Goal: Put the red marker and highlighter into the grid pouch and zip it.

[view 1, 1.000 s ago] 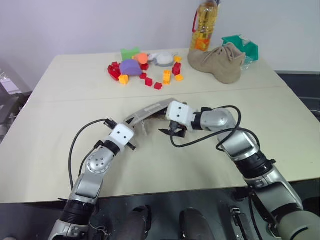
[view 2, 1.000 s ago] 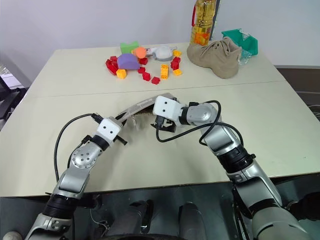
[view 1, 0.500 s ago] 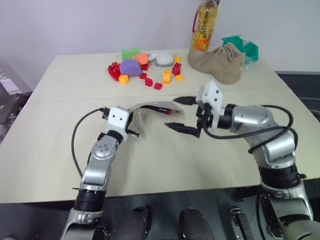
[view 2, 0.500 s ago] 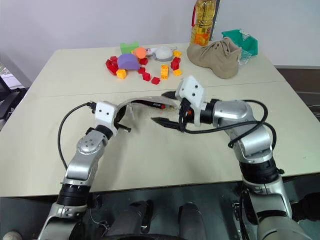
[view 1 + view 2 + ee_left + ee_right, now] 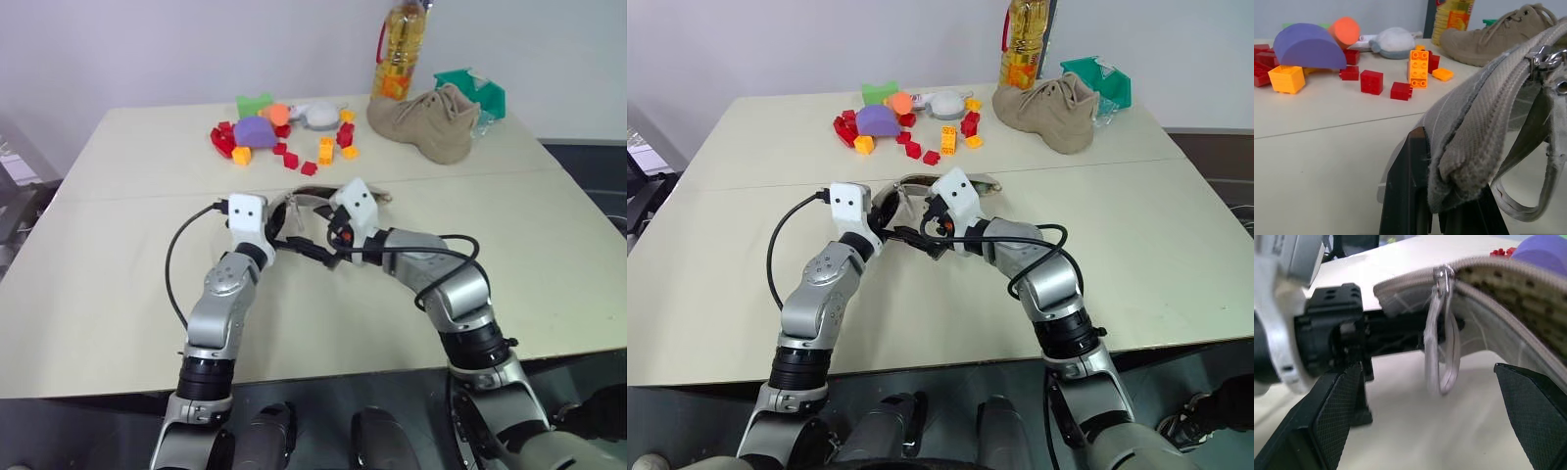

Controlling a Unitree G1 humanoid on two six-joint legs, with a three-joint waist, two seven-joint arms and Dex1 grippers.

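I have the left gripper (image 5: 1432, 196) clamped tight on one end of the grid pouch (image 5: 1484, 127), its black fingers (image 5: 1405, 186) pinching the folded grey fabric edge so the pouch hangs lifted off the table (image 5: 118, 255) near the middle of the work area. In the head views the pouch (image 5: 911, 186) arches between my two wrists, its far end reaching toward the tan shoe's side of the table. My right gripper (image 5: 1435, 416) stands with its fingers (image 5: 1332, 416) spread wide and holding nothing; between them I see the zipper pull (image 5: 1442, 276) at the pouch's near end with its pale loop (image 5: 1442, 352) dangling below it, and the zipper teeth running away along the top edge. The left gripper's black body sits just behind that loop in the right wrist view. From the left wrist view the metal slider (image 5: 1545, 58) sits on the upper seam, close to the pinched corner. I cannot make out the red marker or the highlighter from here, so I cannot tell whether they are inside. Well beyond the pouch lie scattered red blocks (image 5: 294, 160), orange blocks (image 5: 326, 150), a purple dome-shaped piece (image 5: 255, 130), a green block (image 5: 255, 103) and a small grey plush (image 5: 320, 115). The tan shoe (image 5: 426, 122) rests at the far right beside a bottle of oil (image 5: 400, 49) and a teal box (image 5: 475, 90).
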